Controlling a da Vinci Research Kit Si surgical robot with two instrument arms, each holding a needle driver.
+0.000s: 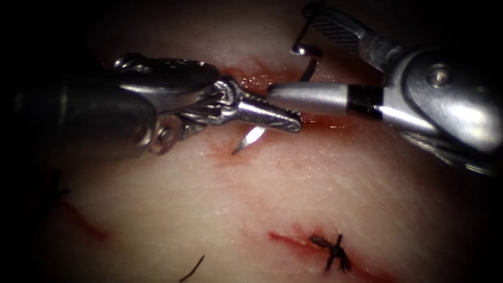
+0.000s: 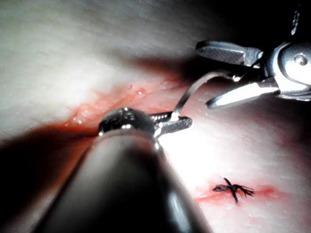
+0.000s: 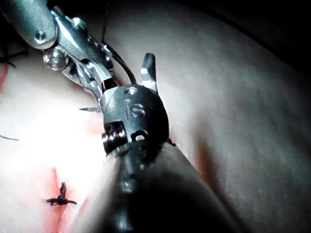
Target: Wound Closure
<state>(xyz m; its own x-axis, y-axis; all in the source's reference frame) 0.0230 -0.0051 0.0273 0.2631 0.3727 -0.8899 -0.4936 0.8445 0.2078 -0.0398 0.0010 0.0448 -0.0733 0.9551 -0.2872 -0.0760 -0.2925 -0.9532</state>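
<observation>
My left tool (image 1: 293, 123) comes in from the left, its jaws shut on the curved needle (image 1: 251, 137) a short way behind the point. The bright point sticks out below the jaws and meets the tissue (image 1: 293, 183) at a red spot left of the cut (image 1: 251, 79); whether it pricks in I cannot tell. The needle's rear half (image 2: 194, 90) arcs up clear of the tissue and passes between the open jaws of my right tool (image 1: 289, 51), which holds nothing. Dark thread (image 3: 119, 58) trails from the needle's end.
A finished stitch with a dark knot (image 1: 332, 251) sits on the cut lower down, also seen as the knot (image 2: 233, 188). Red fluid (image 1: 325, 121) lies along the cut under the tools. A cut thread end (image 1: 194, 268) lies near the lower edge.
</observation>
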